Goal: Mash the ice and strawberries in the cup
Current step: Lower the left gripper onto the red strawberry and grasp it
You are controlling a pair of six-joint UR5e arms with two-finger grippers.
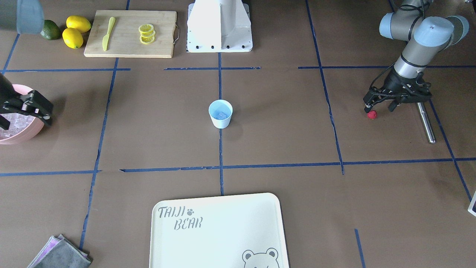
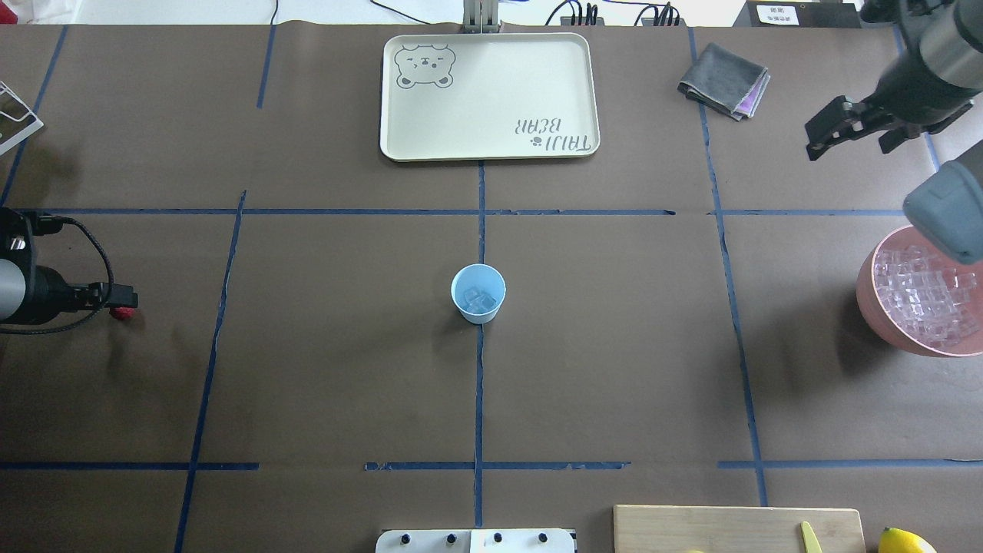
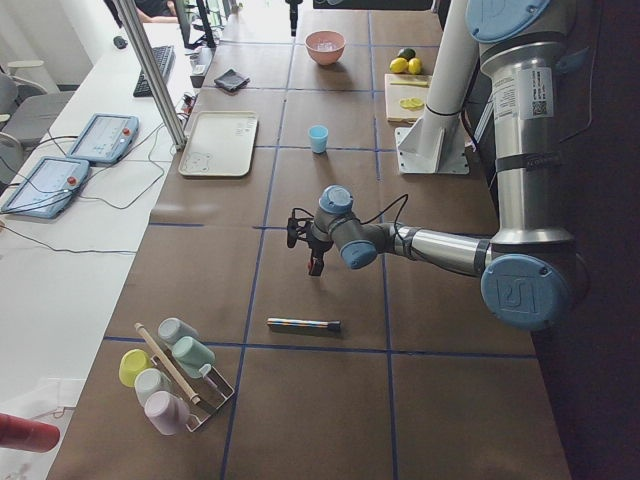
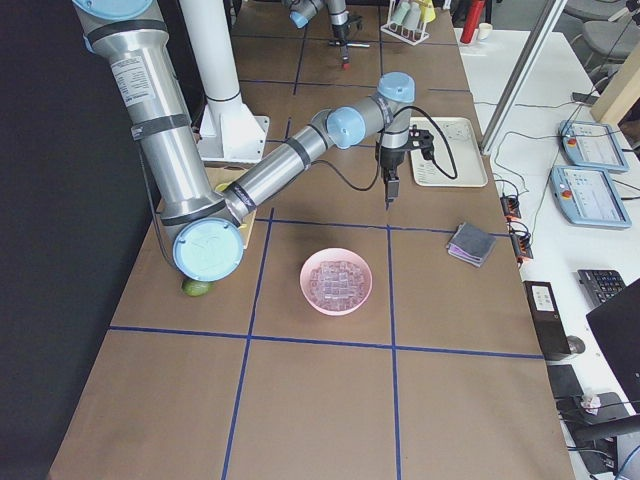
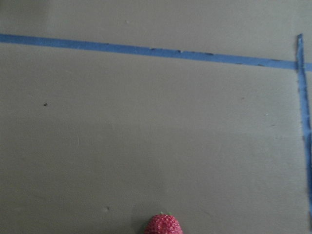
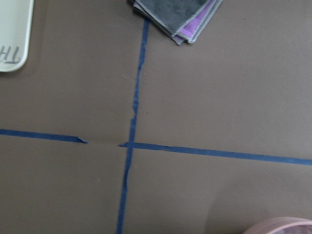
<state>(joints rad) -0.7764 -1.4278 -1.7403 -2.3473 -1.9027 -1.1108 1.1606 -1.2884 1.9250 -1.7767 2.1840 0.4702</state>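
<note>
Left gripper (image 1: 379,108) spread, low over 1 strawberry (image 1: 371,114) lying on the table (image 1: 282,123), frame right. Cup (image 1: 220,123) at centre, well apart, ice (image 1: 222,115) inside. Right gripper (image 2: 848,144) spread, empty. Step judged: berry pickup. Next: pinch, carry to cup.

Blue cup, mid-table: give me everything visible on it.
The cup is small, light-blue and plastic-looking, tapered toward its base, with a pale rim and no handle. It stands upright on a blue tape line at the middle of the table. A few clear ice cubes lie inside. The strawberry is not in it. Nothing grips it.
</note>
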